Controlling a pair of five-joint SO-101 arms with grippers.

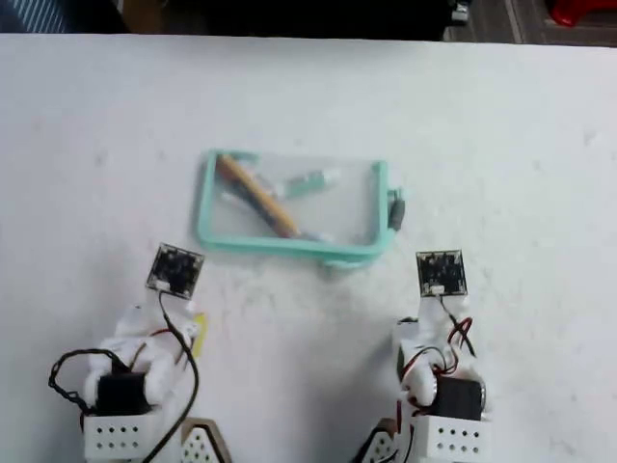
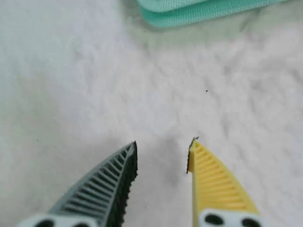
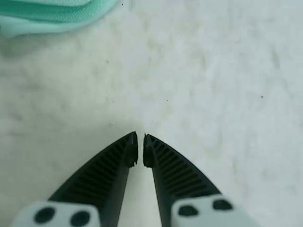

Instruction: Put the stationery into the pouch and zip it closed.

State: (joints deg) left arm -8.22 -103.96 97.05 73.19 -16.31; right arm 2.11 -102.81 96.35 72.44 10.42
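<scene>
Grey and yellow fingers of my left pincer (image 2: 163,150) stand parted over the white table (image 1: 501,125), holding nothing, at the lower left of the high view. Up and right of it, at the centre, the teal-edged clear pouch (image 1: 289,247) lies flat with pens (image 1: 258,198) showing through its window. I judge it light, soft and floppy, likely to slide or buckle when tugged, so I would pin a corner and take the small zip pull (image 1: 396,210) at its right end. At lower right, my right pincer (image 3: 140,144) is closed on nothing.
</scene>
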